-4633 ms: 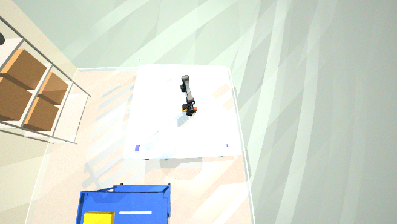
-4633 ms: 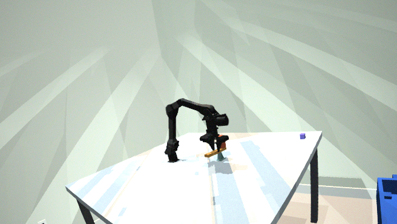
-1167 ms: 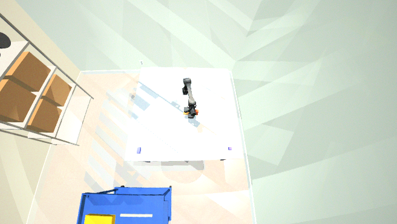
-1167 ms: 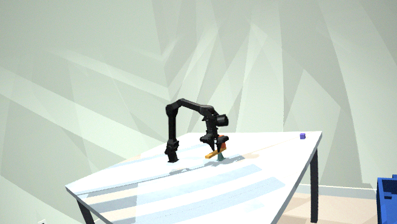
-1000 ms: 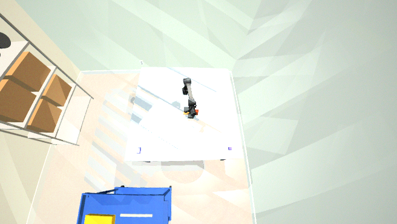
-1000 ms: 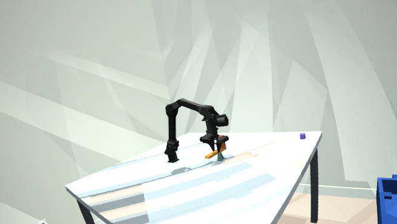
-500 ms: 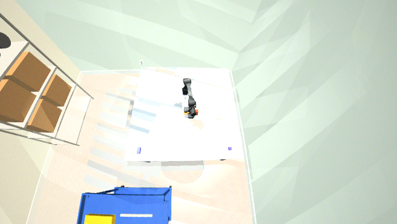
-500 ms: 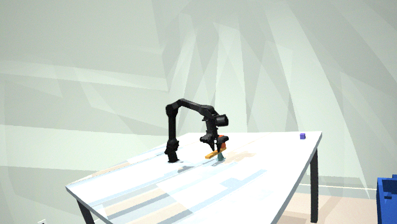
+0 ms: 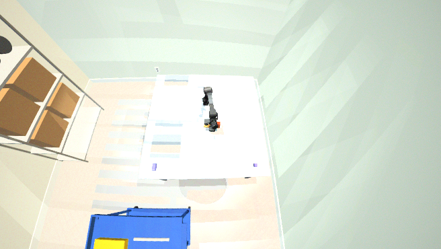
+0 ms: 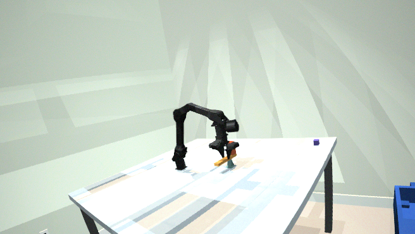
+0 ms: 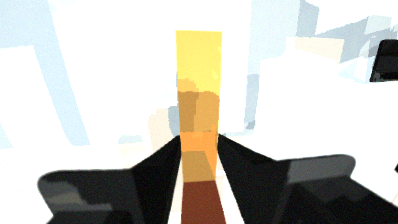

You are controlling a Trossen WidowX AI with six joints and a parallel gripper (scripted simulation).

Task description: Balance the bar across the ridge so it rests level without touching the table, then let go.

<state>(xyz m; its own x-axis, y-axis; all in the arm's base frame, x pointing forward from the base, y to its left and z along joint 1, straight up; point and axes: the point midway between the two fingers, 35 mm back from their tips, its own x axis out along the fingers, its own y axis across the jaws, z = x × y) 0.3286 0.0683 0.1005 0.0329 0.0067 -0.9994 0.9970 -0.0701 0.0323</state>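
The bar [image 10: 221,162] [image 11: 199,90] is a long orange-yellow slat with a dark red end near the camera in the wrist view; in the top view only its ends [image 9: 206,124] show beside the wrist. My gripper [image 10: 226,153] [image 11: 198,139] [image 9: 212,127] is shut on the bar near its middle. In the exterior view the bar lies across the small teal ridge [image 10: 230,164] on the white table [image 10: 284,177] [image 9: 175,101] and slopes down a little toward its left end. I cannot tell whether that end touches the table.
Two small purple cubes [image 9: 154,167] [image 9: 255,165] sit near the table's front corners; one also shows in the exterior view [image 10: 315,142]. A blue bin [image 9: 141,229] [image 10: 405,205] stands on the floor. A shelf with brown boxes [image 9: 30,101] is at the left.
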